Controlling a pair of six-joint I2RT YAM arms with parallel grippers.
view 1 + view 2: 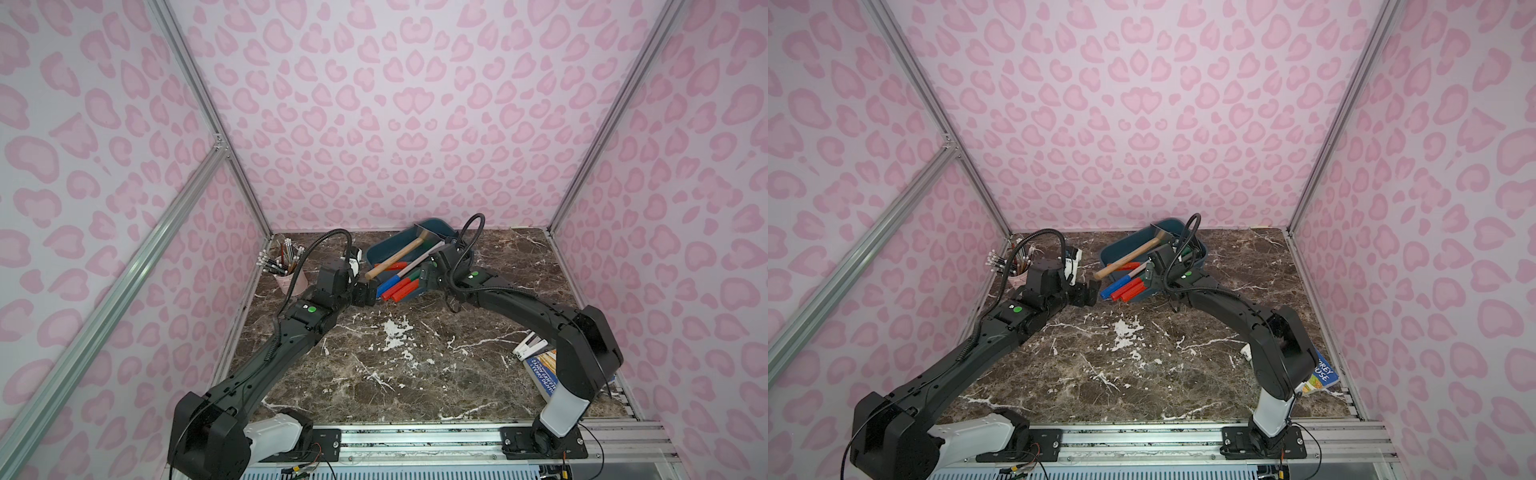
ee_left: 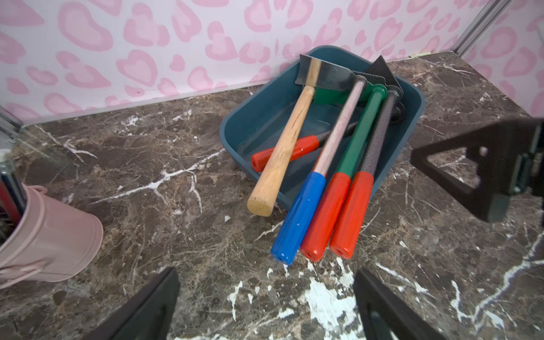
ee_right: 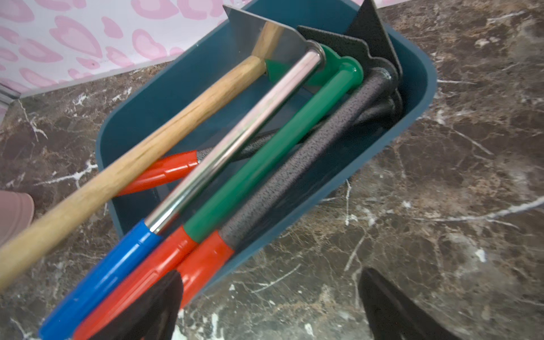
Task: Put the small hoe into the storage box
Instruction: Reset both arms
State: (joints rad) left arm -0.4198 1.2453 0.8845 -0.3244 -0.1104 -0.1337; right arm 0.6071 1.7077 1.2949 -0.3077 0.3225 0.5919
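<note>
Small hoe (image 3: pixel 294 167) — grey shaft, red grip — lies in storage box (image 3: pixel 164 97); left fingers (image 2: pixel 147 312), right fingers (image 3: pixel 394 309) wide, empty.

1. table (image 1: pixel 415 382): dark brown marble-pattern top with white veins. A scuffed white patch (image 1: pixel 395 332) sits near the middle.
2. storage box (image 2: pixel 253 123): dark teal tray, rests on the table at the back, about centre. Its far end is close to the back wall (image 1: pixel 374 166), and it is turned at an angle to it.
3. pink cup (image 1: pixel 293 284): upright on the table in the back left corner, apart from the storage box.
4. book (image 1: pixel 1323 374): blue cover, flat on the table at the front right edge, partly hidden.
5. white object (image 1: pixel 530 345): just beside the book's far end, partly hidden, type unclear.
</note>
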